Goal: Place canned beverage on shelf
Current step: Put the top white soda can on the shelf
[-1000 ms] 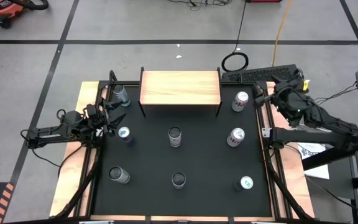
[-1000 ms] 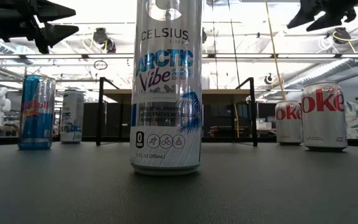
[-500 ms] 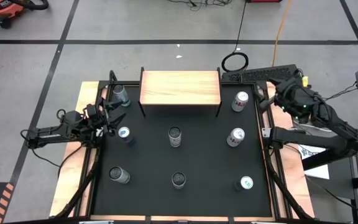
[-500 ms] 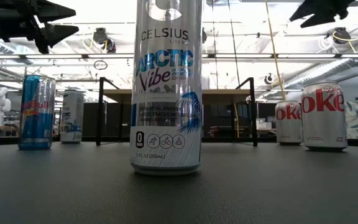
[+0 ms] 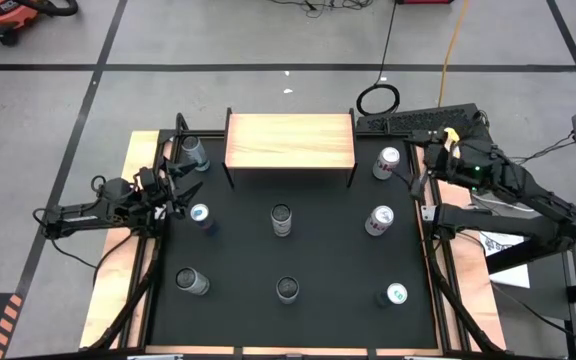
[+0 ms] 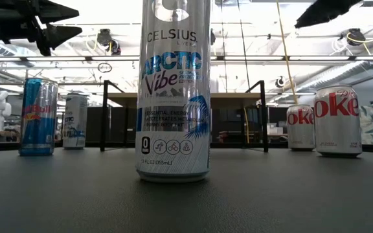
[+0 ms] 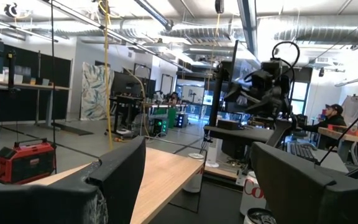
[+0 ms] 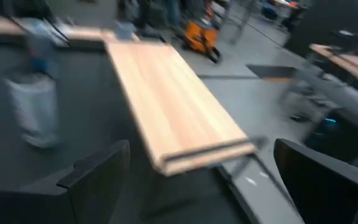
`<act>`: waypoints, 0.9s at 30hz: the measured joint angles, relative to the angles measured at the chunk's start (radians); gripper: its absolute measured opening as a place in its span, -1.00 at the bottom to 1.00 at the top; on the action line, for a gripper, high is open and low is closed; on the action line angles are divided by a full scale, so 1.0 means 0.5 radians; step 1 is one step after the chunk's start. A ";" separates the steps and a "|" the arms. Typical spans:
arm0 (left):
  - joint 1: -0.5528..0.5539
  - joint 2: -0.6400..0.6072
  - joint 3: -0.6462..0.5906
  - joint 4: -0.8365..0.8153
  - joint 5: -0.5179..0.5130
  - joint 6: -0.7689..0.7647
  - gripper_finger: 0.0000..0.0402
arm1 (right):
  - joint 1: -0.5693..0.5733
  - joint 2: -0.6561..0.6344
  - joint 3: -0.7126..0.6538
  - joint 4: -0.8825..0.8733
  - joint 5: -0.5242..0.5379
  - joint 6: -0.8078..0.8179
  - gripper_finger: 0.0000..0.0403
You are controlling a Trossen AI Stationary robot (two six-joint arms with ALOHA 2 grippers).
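At the table's far edge, the shelf [image 5: 290,141] shows a bare light-wood top.

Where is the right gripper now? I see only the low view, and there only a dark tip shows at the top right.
Observer: From above, the right gripper hovers at the right side, just beside the rear right can, the can closest to the shelf.
Operator: Is the gripper open?
Observer: Yes. Its wrist view shows the fingers wide apart, with nothing between them.
Operator: Does any can stand on the shelf?
Observer: No, the high view shows its board bare.
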 joint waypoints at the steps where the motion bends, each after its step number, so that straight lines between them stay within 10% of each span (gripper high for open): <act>1: 0.001 0.000 0.000 -0.001 0.000 0.001 0.46 | -0.004 0.012 0.000 -0.010 0.070 -0.022 0.89; 10: 0.001 0.000 0.000 0.000 0.001 -0.004 0.46 | -0.172 0.022 0.000 -0.006 0.184 -0.121 0.89; 27: 0.000 0.000 0.000 -0.001 0.001 0.048 0.46 | -0.662 0.023 0.000 0.185 -0.325 -0.061 0.89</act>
